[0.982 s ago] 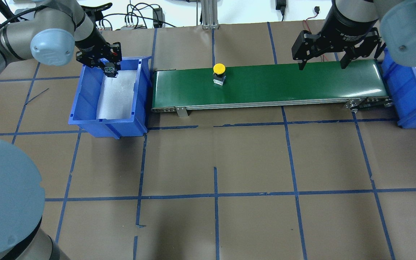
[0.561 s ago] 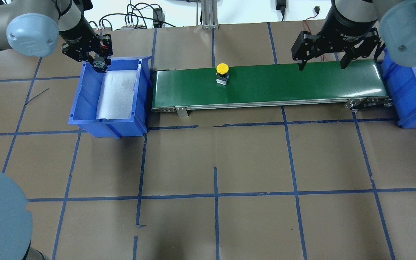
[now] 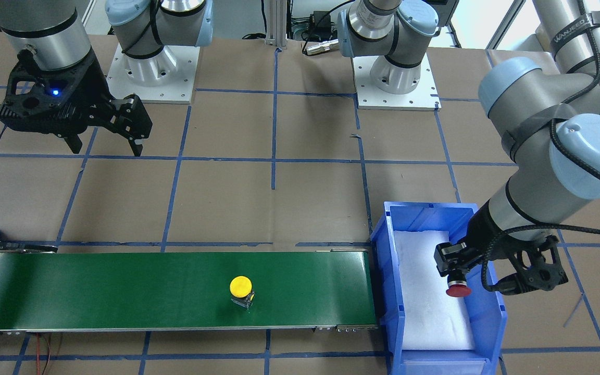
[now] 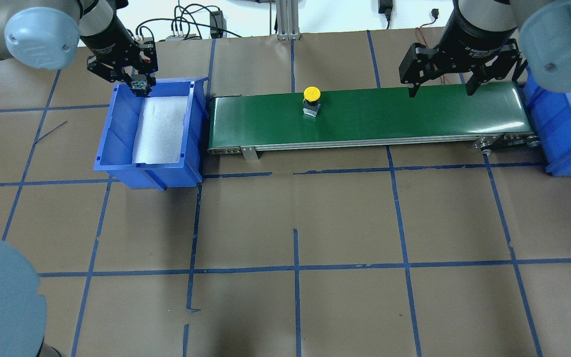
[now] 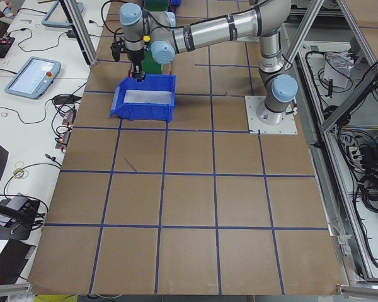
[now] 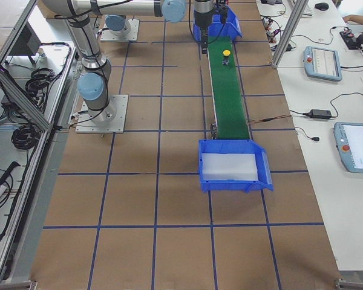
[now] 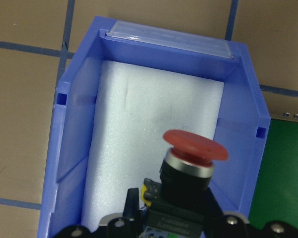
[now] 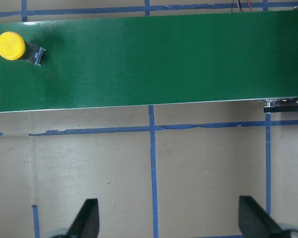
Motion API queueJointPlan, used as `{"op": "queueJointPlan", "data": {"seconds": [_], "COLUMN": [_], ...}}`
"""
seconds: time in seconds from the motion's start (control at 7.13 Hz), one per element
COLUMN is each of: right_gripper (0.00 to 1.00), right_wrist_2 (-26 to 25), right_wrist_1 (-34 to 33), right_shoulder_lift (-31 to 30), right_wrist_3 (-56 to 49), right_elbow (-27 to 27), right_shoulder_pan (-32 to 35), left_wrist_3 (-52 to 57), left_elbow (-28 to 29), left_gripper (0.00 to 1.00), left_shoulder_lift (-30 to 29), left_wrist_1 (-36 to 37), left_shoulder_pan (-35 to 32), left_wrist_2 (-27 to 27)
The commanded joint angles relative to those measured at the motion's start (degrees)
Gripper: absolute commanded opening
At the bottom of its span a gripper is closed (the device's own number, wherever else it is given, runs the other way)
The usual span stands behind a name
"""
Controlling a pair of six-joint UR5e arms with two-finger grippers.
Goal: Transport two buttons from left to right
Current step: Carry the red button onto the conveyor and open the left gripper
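The yellow-capped button stands upright on the green conveyor belt, left of its middle; it also shows in the front view and the right wrist view. My left gripper is shut on the red-capped button and holds it, cap pointing down, above the far end of the left blue bin. The left wrist view shows the red cap over the bin's white foam. My right gripper is open and empty above the table in front of the belt's right part.
A second blue bin with white foam stands at the belt's right end. The brown table has blue tape lines. Cables and a metal post lie at the back edge.
My left gripper has lifted the red button up and back from inside the left bin. The yellow button has moved right along the belt. The right gripper has not moved.
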Motion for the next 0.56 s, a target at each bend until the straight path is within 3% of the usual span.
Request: {"op": "queueJointPlan", "data": {"seconds": [0.0,0.42], "right_gripper": [1.0,1.0], "right_wrist_2": [0.0,0.0], "right_wrist_1": [-0.1,0.0], "right_shoulder_lift": [0.0,0.0], "right_wrist_3": [-0.1,-0.1], "right_elbow": [0.0,0.0], "right_shoulder_pan": [0.0,0.0], "left_wrist_3": [-8.6,-10.9], "left_elbow": [3.6,3.4], "left_gripper": [0.08,0.05], "left_shoulder_lift": [-1.6,-6.5], "left_wrist_1": [-1.5,2.3], "left_shoulder_pan": [-6.4,-11.6], "left_wrist_2": [-0.1,-0.9]}}
